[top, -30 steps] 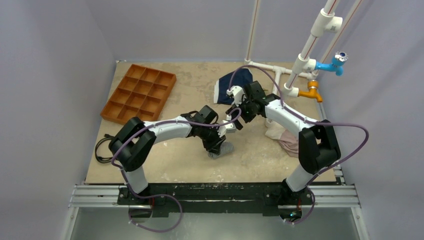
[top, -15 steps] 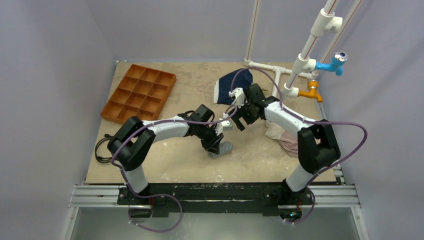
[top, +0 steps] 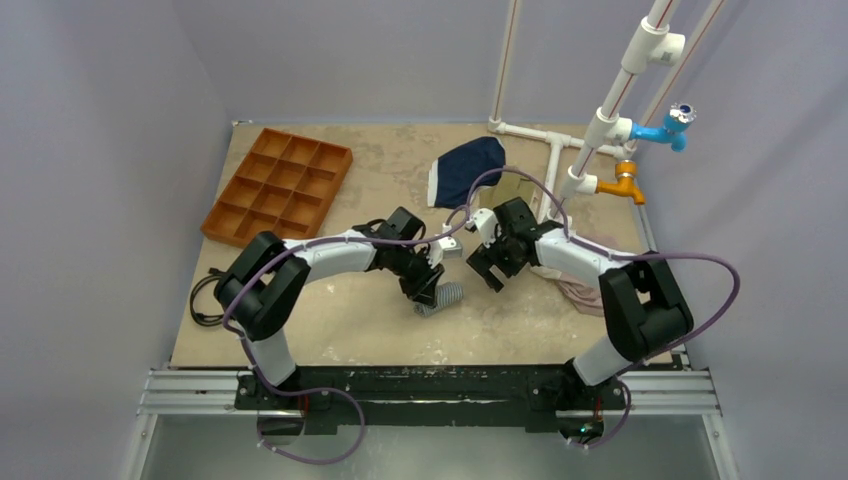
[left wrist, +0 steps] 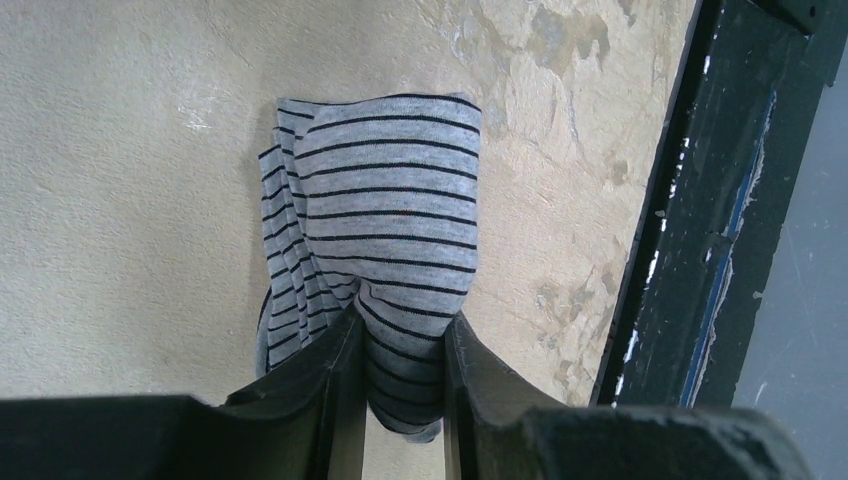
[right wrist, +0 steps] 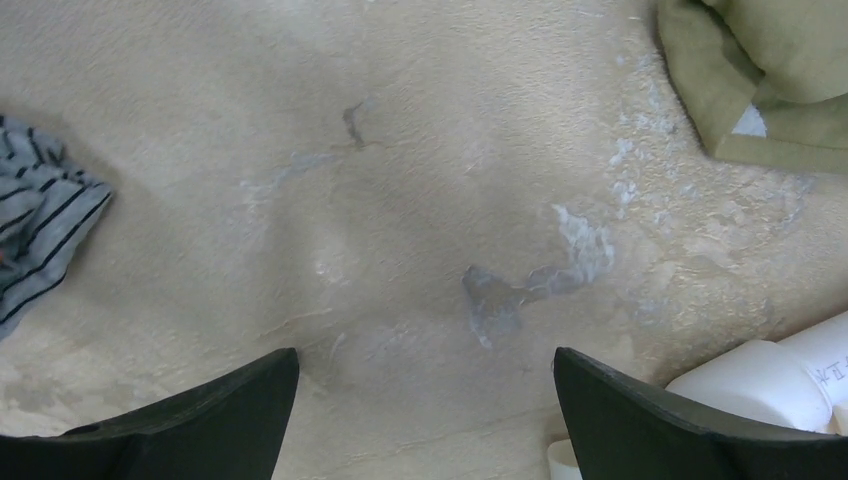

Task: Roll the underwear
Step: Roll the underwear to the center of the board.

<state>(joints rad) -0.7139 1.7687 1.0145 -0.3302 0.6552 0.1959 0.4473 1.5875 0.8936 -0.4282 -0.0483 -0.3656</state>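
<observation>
An orange plastic compartment tray (top: 278, 186) sits far left on the beige tabletop (top: 330, 320). At centre, my left claw (left wrist: 400, 330) pinches the bunched grey black-striped cloth underwear (left wrist: 390, 190). Just right, my right claw (right wrist: 425, 360) hangs spread wide above the tabletop. Behind lie a navy cloth garment (top: 465, 168), an olive-tan garment (right wrist: 770, 70) and white plastic pipes (top: 553, 150).

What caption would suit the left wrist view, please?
Left end effector pinching rolled grey black-striped cloth underwear on beige table.
</observation>
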